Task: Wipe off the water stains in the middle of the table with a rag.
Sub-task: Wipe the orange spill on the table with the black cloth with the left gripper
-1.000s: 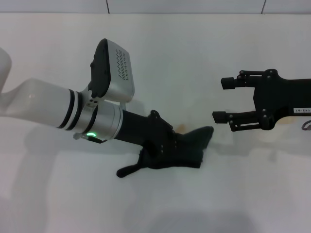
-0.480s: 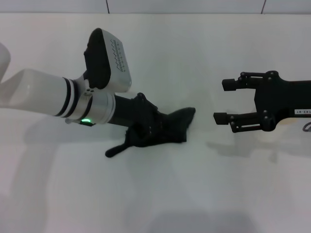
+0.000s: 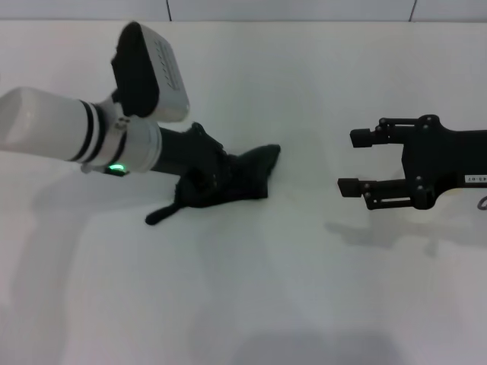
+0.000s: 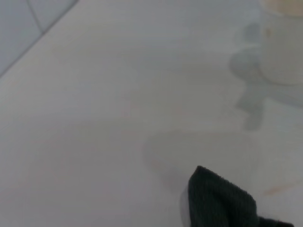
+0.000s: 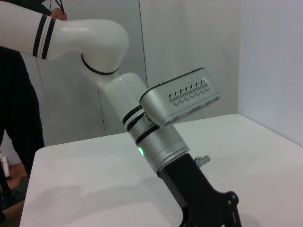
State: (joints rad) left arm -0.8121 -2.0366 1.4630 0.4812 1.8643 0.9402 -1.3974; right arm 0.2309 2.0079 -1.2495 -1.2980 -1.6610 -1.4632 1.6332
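The dark green-black rag (image 3: 255, 171) lies flat on the white table (image 3: 243, 304), left of centre, with its thin tail (image 3: 156, 217) trailing towards the front left. My left gripper (image 3: 217, 182) presses down on the rag and is shut on it. A corner of the rag shows in the left wrist view (image 4: 220, 201). No water stain shows in the head view. Only a faint orange-tan streak (image 4: 279, 189) marks the table beside the rag in the left wrist view. My right gripper (image 3: 351, 161) is open and empty, hovering to the right of the rag.
A white paper cup (image 4: 281, 47) stands on the table beyond the rag in the left wrist view. The right wrist view shows my left arm (image 5: 161, 137) and a person in dark clothes (image 5: 14, 118) behind the table.
My left gripper has dragged the rag to the left and slightly away across the table. The orange-tan blotch seen by the rag one second ago no longer shows. The right arm has stayed still.
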